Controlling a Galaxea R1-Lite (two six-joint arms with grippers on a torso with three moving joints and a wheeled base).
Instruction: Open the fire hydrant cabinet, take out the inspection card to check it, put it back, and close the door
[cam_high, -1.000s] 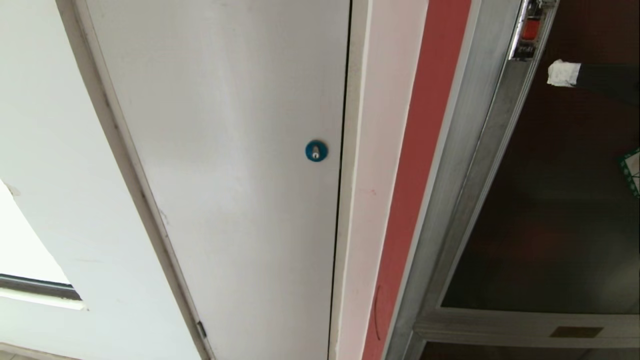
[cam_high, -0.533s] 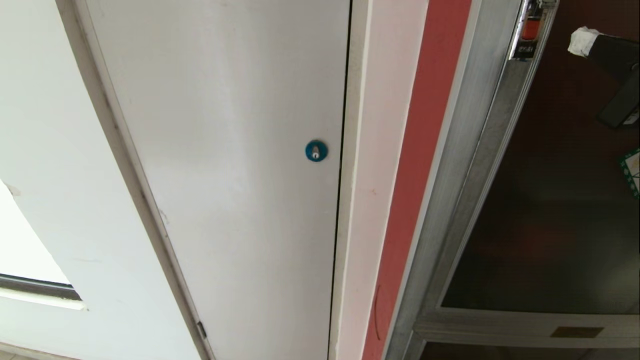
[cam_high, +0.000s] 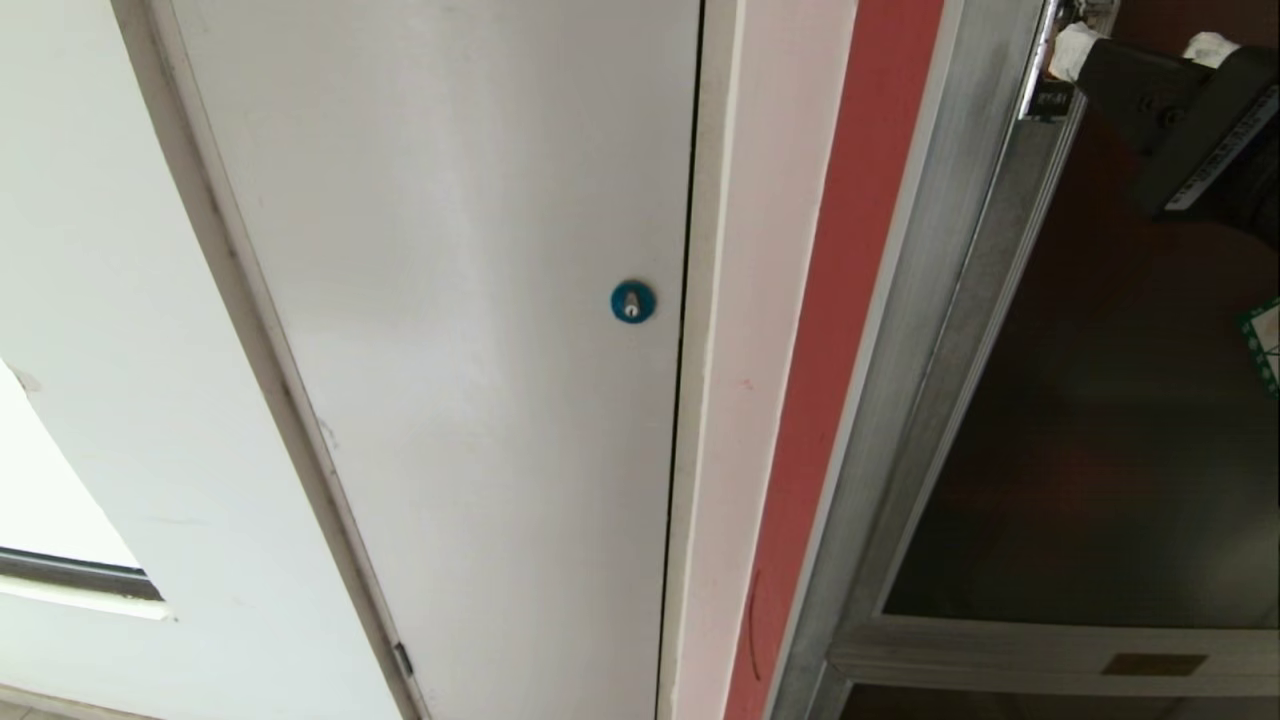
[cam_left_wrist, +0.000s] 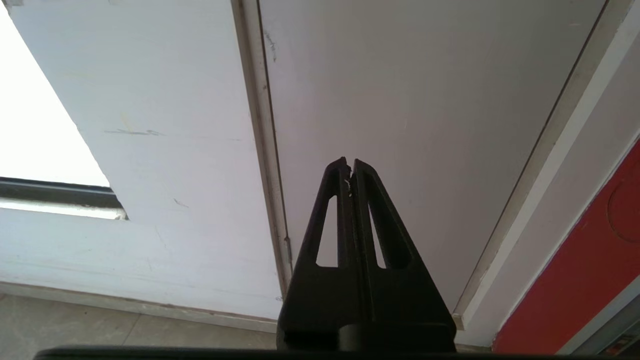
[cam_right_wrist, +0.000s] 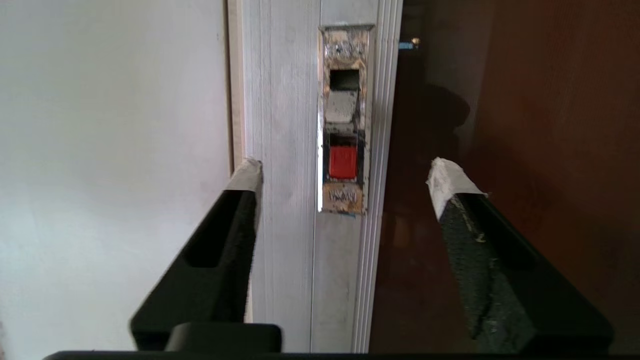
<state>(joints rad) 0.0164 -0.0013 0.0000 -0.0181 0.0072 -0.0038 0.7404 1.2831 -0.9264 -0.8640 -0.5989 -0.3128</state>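
Right tool (cam_right_wrist: 345, 175) released, fingers straddling the door (cam_right_wrist: 525, 125) frame's upright red latch (cam_right_wrist: 343, 162), seemingly untouched.

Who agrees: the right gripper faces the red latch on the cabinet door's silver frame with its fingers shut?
Not quite: the right gripper does face the red latch on the door's silver frame, but its fingers stand apart, open. The right wrist view shows this.

Door (cam_high: 1100, 400): glossy dark glass, brushed silver metal frame (cam_right_wrist: 285, 100). Red plastic latch (cam_right_wrist: 343, 162) in worn metal plate.
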